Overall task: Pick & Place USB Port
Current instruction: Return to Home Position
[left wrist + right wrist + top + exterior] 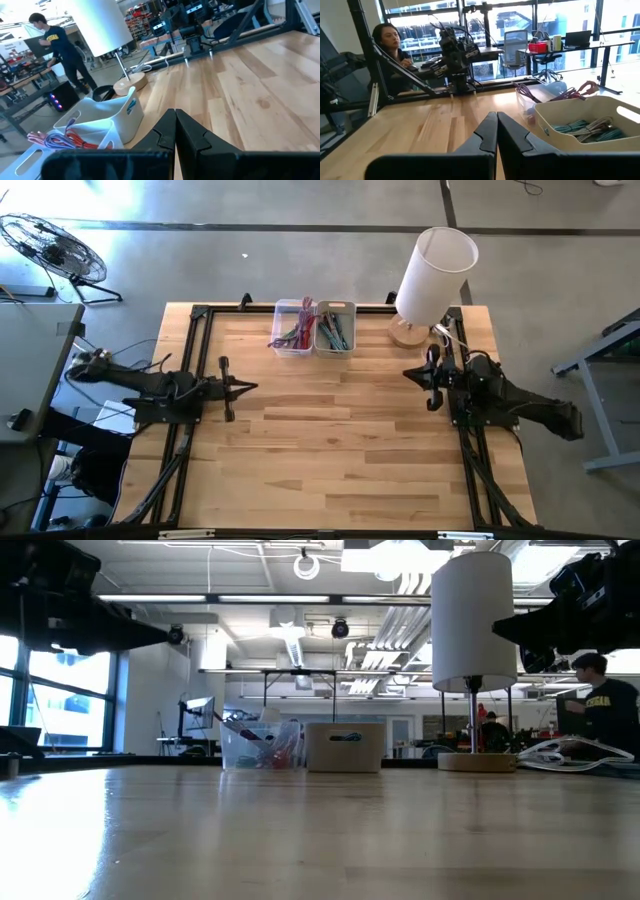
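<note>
Already the charger cables [296,330] lie inside their containers at the upper middle of the high view. The red and purple ones are in the transparent bin [292,352], and bluish ones are in the gray bin [336,305] touching its right side. No cable shows loose on the bench [330,440].

The left tool [250,388] hangs over the left side of the bench with nothing in it. Its own wrist view shows the two fingers pressed together. The right tool [408,373] faces it from the right side, well apart from both bins, its fingers likewise together and empty.

Both arms look drawn back close to their rest poses, so the sorting seems done and little travel seems left. To finish well, I would keep each tool together and level and ease the arms back slowly along their own sides.

The right arm needs the most care, since the lamp [432,275] and its white cord [445,335] sit just beside it at upper right and could snag.
</note>
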{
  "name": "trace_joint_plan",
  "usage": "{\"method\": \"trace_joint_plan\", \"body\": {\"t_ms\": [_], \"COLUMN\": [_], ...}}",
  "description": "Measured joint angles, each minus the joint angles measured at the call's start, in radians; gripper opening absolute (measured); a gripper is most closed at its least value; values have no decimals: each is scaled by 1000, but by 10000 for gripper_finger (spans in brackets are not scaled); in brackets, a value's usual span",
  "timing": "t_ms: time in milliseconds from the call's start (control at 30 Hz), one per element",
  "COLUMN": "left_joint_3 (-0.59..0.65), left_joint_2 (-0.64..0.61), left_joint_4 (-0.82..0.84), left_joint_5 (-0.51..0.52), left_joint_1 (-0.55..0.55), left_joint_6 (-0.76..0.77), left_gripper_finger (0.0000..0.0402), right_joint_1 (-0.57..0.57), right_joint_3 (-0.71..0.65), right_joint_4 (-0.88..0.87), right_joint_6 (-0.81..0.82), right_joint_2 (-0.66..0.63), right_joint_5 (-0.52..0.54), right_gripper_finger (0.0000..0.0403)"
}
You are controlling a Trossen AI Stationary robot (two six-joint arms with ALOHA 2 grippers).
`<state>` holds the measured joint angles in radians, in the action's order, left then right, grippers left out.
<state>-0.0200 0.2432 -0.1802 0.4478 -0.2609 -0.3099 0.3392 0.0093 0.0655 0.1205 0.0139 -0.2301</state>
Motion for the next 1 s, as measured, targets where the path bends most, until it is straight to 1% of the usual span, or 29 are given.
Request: {"method": "trace_joint_plan", "body": {"t_ms": [167,300,433,533,767,867,1000], "left_joint_3": [0,0,0,0,1,1,1], "left_joint_2": [0,0,0,1,0,0,0], "left_joint_4": [-3,-4,-13,-12,-12,-12,-12], "left_joint_5": [-237,-349,-444,-458,-415,-414,-407], "left_joint_1": [202,319,375,379,379,379,379], "left_joint_6": [27,52,71,80,113,170,293], "left_gripper_finger": [0,0,0,0,0,0,0], "right_joint_1": [38,49,48,47,47,47,47], "right_joint_3": [0,0,0,0,0,0,0], "right_joint_4": [3,3,3,3,1,0,-3], "right_joint_6": [3,16,37,37,55,80,174], "right_joint_2": [0,0,0,0,0,0,0], "right_joint_5": [-39,-67,-68,-67,-57,-37,-3], "right_gripper_finger": [0,0,0,0,0,0,0]}}
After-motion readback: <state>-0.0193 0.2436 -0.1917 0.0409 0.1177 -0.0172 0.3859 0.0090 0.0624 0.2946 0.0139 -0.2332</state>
